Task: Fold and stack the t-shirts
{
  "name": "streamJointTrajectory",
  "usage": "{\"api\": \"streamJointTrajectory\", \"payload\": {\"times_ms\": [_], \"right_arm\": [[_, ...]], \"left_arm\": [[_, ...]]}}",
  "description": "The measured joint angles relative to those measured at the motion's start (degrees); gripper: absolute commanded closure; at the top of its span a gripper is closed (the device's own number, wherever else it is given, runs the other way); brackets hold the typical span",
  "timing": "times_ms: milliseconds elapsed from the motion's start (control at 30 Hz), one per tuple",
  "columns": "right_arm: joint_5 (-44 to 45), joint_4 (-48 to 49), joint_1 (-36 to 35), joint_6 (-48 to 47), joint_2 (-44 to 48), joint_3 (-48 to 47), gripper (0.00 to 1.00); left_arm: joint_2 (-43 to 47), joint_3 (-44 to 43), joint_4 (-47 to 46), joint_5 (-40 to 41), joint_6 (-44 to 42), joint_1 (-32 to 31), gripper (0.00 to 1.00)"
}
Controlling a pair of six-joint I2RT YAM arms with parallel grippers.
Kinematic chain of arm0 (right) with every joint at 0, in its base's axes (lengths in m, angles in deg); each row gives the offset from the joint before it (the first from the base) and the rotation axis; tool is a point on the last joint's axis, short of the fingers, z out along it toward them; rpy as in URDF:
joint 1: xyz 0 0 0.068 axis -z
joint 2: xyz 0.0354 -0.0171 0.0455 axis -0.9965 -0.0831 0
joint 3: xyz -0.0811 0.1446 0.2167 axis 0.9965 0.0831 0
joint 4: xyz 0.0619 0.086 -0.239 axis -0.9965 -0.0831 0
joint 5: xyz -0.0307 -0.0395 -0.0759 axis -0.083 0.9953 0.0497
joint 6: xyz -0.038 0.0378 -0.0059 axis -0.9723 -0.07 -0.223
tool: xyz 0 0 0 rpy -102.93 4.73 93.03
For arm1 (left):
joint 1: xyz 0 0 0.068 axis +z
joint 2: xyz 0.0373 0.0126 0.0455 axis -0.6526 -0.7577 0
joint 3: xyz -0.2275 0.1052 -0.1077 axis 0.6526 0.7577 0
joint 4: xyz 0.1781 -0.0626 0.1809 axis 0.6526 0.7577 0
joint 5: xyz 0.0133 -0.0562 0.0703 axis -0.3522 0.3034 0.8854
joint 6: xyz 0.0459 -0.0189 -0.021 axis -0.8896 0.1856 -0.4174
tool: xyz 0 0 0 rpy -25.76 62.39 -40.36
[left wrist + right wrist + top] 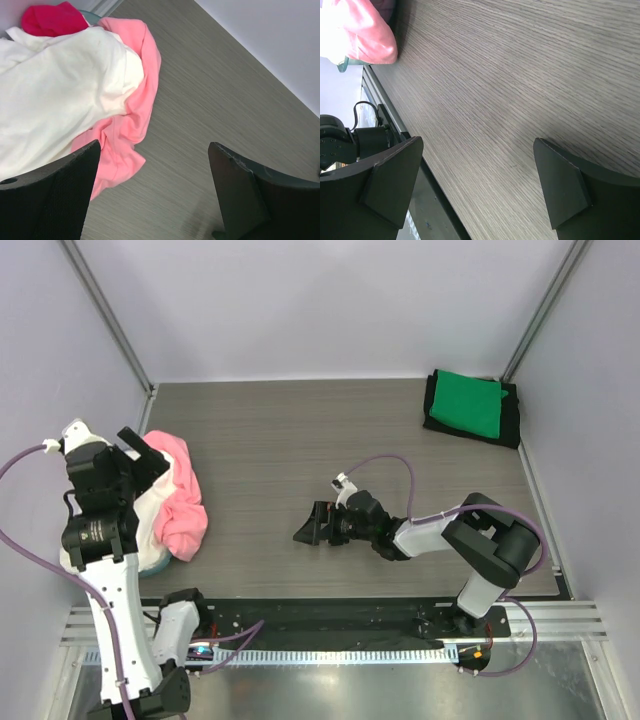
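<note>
A loose pile of t-shirts lies at the table's left edge: a light pink one (pixel 186 510), a white one (pixel 153 517) and a greyish-teal edge (pixel 152 562) underneath. In the left wrist view the white shirt (pixel 60 90) lies over the light pink one (pixel 142 95), with a crimson shirt (pixel 50 20) behind. A folded green shirt (pixel 468 404) lies on a folded black one (pixel 512 422) at the back right. My left gripper (pixel 145 455) (pixel 155 185) is open and empty above the pile's near edge. My right gripper (pixel 310 526) (pixel 477 185) is open and empty, low over the bare table middle.
The wood-grain table (pixel 300 440) is walled on the left, back and right. A metal rail (pixel 350 615) runs along the near edge by the arm bases. The pink pile shows far off in the right wrist view (pixel 365 35).
</note>
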Motion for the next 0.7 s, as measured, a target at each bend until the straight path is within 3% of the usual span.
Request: {"api": "streamJointTrajectory", "payload": {"times_ms": [67,400,700], "right_arm": [[0.0,0.1,0.0,0.0,0.0,0.1,0.01],[0.0,0.6,0.0,0.0,0.2,0.5,0.01],[-0.1,1.0,0.0,0.0,0.5,1.0,0.01]], "left_arm": [[-0.7,0.0,0.0,1.1,0.0,0.0,0.0],[-7.5,0.6,0.0,10.4,1.0,0.1,0.0],[-22.5,3.4,-2.2,16.2,3.2,3.1,0.04]]}}
